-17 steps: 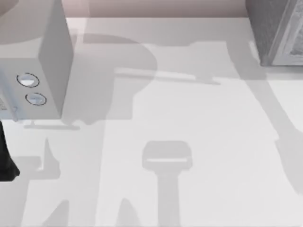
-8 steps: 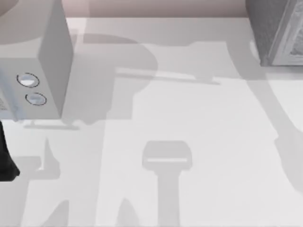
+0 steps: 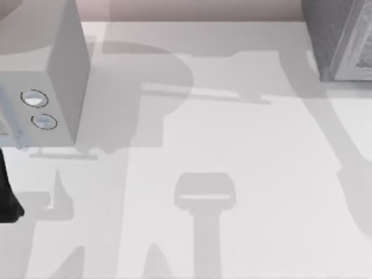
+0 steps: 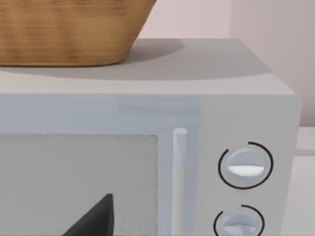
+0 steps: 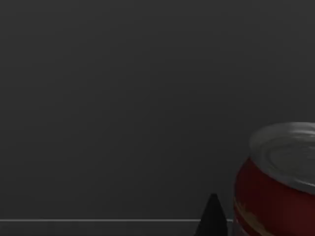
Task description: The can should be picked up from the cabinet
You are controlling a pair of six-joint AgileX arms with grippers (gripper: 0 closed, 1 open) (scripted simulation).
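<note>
Our white table (image 3: pixel 244 145) carries a microwave (image 3: pixel 40 75) at its left and a grey cabinet (image 3: pixel 340 38) at its far right. Inside the dark cabinet our right gripper faces the red can (image 5: pixel 275 187), upright, lid up, not yet grasped; we cannot tell its opening. Our left arm (image 3: pixel 7 197) idles before the microwave.
</note>
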